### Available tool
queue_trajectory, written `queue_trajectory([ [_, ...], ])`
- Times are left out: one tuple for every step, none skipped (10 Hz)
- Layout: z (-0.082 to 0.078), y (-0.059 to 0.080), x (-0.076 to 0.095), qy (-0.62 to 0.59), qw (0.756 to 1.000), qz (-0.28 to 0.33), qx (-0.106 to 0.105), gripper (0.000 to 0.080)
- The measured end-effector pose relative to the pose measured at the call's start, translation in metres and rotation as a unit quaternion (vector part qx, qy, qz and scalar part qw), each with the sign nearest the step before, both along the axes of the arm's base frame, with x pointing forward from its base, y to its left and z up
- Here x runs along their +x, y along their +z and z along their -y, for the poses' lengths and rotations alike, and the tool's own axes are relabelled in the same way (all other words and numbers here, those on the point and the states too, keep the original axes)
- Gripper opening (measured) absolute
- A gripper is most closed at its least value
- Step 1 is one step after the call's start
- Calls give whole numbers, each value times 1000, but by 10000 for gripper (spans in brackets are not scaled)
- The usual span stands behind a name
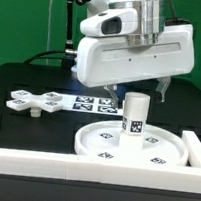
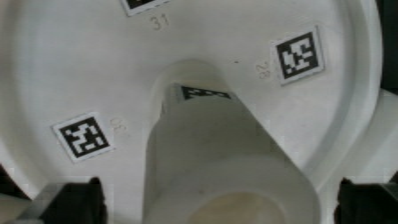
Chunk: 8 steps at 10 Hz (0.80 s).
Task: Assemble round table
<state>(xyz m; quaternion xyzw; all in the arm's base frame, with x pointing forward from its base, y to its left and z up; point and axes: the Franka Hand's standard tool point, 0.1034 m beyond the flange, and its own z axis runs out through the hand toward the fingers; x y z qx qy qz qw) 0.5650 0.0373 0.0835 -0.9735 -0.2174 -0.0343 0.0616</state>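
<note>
The two dark fingers (image 2: 79, 204) of the white gripper (image 1: 139, 93) stood apart, one on each side of the short white cylindrical plastic leg (image 1: 135, 114). In the wrist view a gap appeared between each finger and the leg, so they clamped nothing.

The leg stood upright at the middle of the large white rimmed round plastic disc (image 1: 161, 151). The disc lay flat on the black bench (image 1: 31, 76), close to the edge nearest the exterior camera and toward the corner on the exterior view's right. It sat just inside the long white border rails (image 1: 41, 165). The white cross-shaped plastic base (image 1: 36, 103) lay flat, well apart from the disc, nearer the bench edge at the exterior view's left. Between the two, further back from the near edge, lay the thin white marker board (image 1: 91, 104).

I judged the task to be roughly halfway done. The leg appeared set into the disc, though how firmly it was seated could not be told. The base was not yet joined to anything and remained to be picked up and fitted onto the free end of the leg.
</note>
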Motion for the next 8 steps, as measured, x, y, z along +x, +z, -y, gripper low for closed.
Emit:
queue_trajectory([
  [0,0,0,29,1000,4,-1,649],
  [1,0,0,63,998,8,-3,649],
  [3,0,0,98,995,13,-6,649],
  [3,0,0,128,992,16,-9,649],
  [4,-2,-1,186,982,21,-16,649],
  [3,-2,-2,233,972,23,-25,649],
  [2,-2,-2,282,958,26,-32,649],
  [1,-4,-3,326,944,27,-39,649],
])
